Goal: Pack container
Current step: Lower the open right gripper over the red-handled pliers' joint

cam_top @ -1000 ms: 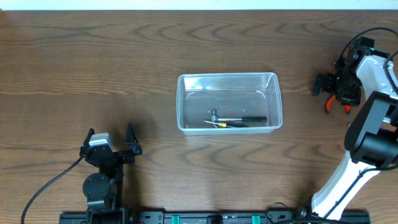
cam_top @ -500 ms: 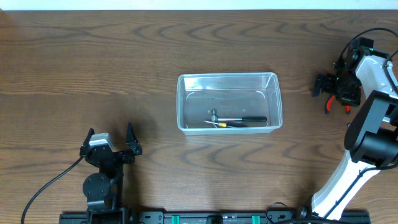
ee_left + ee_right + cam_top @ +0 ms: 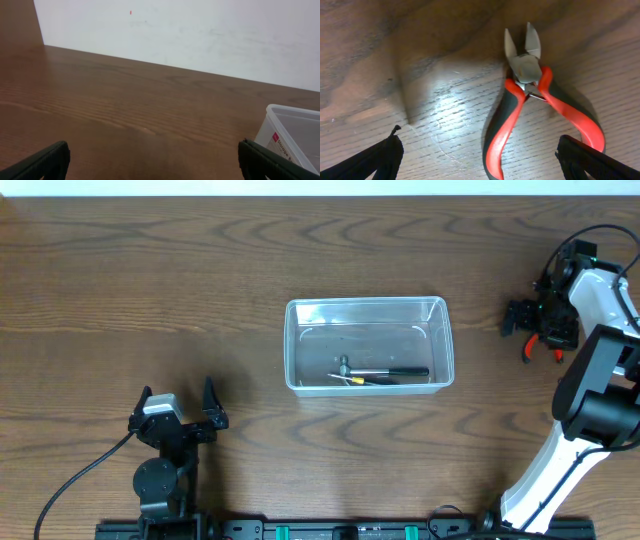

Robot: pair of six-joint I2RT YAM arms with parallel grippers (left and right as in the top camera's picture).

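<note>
Barely any motion since the earlier frames: only the right wrist nudged slightly, no grasp made. Left gripper (image 3: 178, 406) parked near the bench (image 3: 150, 280) front edge, jaws spread wide, empty. Clear rectangular plastic container (image 3: 365, 302) sits mid-bench, a small black-handled hammer (image 3: 385, 370) lying inside. Right gripper (image 3: 485, 159) hangs over the red-and-black-handled cutting pliers (image 3: 525, 95), wide open, straddling them, holding nothing. Judgement: the pliers pick is pending, with lowering and closing next.
</note>
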